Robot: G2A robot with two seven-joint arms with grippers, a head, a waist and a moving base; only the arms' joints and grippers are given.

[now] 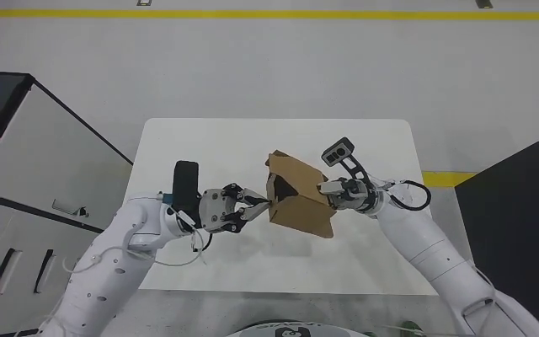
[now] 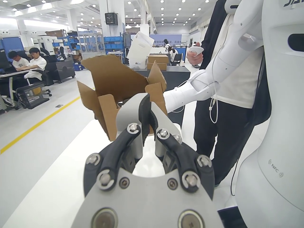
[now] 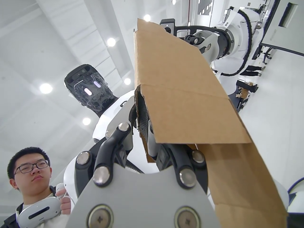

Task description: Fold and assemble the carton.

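Since both of my claws are clamped on it, the carton point(image 1: 296, 198) sits between them over the middle of the white desk point(image 1: 202, 143). It is tilted, with its open end turned toward my left claw point(image 1: 259, 205). I cannot tell whether its lowest corner touches the desk.

My left claw point(image 2: 146, 105) is pressed together on the carton's nearest edge, and a sliver of brown board shows between the black pads point(image 2: 144, 110). Just beyond the fingertips the loose flaps stand unfolded. A wide ragged flap point(image 2: 111, 77) rises on the far side, a smaller flap point(image 2: 89, 98) juts out to one side, and a narrow flap point(image 2: 157, 75) stands right behind the tips. They block most of what lies past the claw; around them my right forearm point(image 2: 197, 88) shows on the carton's far side.

My right claw point(image 1: 326, 192) pinches the opposite wall. Seen from that wrist, the brown panel point(image 3: 180, 91) runs straight out from the grip and hides one finger, while the other finger point(image 3: 141, 117) lies flat against the board.

Well out from my left claw, off the desk, stands a dark-framed cabinet point(image 1: 59, 143). Past my right claw, on the floor, lies a short yellow strip point(image 1: 445, 178). A long yellow line point(image 1: 269, 13) crosses the floor far beyond the desk.
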